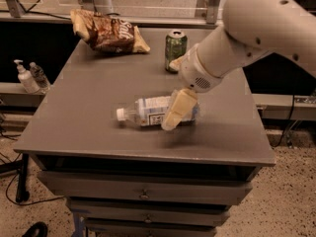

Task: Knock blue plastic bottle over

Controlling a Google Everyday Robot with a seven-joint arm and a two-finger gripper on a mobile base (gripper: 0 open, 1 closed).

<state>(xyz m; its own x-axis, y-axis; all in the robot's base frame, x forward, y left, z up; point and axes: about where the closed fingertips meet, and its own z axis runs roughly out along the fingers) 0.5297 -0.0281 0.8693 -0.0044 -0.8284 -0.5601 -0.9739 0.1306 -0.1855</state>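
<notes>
Lying on its side near the middle of the grey table (89,93), white cap pointing left, the clear bluish plastic bottle (148,111) looked toppled, so the cream-coloured gripper (177,110) over its right half, open, would best lift straight up without rolling it toward the near edge.
</notes>
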